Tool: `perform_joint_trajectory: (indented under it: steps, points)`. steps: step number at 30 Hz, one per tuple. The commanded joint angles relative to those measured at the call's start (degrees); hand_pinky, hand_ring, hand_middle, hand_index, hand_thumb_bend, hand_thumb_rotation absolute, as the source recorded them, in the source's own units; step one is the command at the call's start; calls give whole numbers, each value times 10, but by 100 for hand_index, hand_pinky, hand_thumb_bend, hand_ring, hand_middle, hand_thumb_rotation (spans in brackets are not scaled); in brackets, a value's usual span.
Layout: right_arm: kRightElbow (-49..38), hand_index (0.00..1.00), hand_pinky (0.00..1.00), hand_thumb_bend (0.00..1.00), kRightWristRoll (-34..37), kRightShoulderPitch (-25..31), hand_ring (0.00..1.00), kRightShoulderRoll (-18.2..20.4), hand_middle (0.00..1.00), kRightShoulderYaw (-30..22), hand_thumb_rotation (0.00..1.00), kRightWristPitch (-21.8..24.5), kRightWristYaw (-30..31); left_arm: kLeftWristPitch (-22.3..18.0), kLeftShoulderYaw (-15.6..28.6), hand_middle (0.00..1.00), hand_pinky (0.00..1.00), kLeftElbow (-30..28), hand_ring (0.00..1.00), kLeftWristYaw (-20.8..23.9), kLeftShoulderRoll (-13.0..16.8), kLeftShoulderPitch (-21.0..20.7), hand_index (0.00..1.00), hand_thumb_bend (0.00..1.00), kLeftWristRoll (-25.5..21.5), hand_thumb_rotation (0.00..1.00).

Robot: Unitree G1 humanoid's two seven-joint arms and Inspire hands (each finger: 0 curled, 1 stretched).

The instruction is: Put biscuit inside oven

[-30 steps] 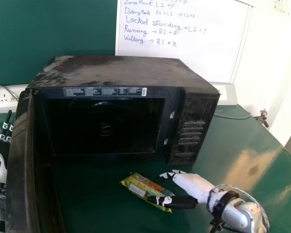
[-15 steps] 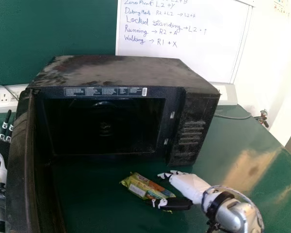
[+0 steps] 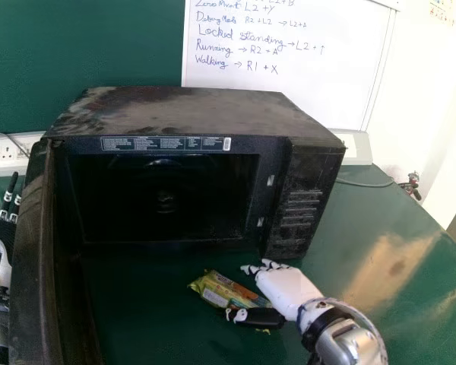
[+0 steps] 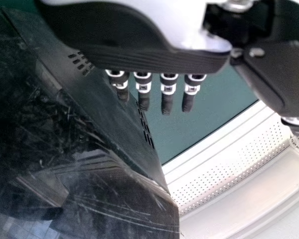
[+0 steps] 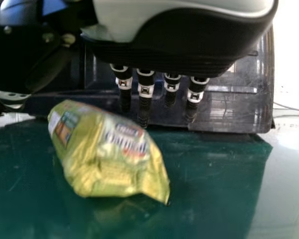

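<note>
1. Our left robot hand (image 3: 0,265) is open, beside the oven door (image 3: 32,258).
2. The microwave oven (image 3: 190,112) stands open, ahead and left of our right robot hand (image 3: 287,290).
3. The biscuit packet (image 3: 219,290) lies ungripped by that hand's thumb.
4. Our right fingers are extended; we judge this the grasping step: close, then lift.

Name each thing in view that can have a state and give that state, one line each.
Oven, dark inside
Oven door, open
Biscuit packet, lying on the table, outside the oven
Right hand, open, at the packet
Left hand, open
Whiteboard, written on
</note>
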Motion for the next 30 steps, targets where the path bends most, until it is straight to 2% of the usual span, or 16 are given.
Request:
perform_joint_trajectory:
  steps: [1, 12, 21, 30]
  points:
    - [-8, 93, 90, 97, -10, 2, 84, 7, 86, 4, 18, 2, -5, 6, -1, 39, 0, 20, 13, 5, -27, 26, 87, 13, -1, 64]
    - [-8, 93, 94, 98, -47, 0, 85, 13, 87, 14, 13, 14, 26, 5, -1, 40, 0, 20, 13, 3, -29, 26, 88, 13, -1, 72]
    - [-12, 91, 94, 98, -99, -6, 86, 8, 87, 23, 16, 20, 70, 9, 2, 41, 0, 29, 15, -5, -26, 23, 88, 13, -5, 67]
    - [-18, 89, 92, 100, -133, -4, 85, 11, 85, 23, 16, 21, 95, 5, -1, 41, 0, 22, 14, -4, -27, 26, 89, 12, 0, 70]
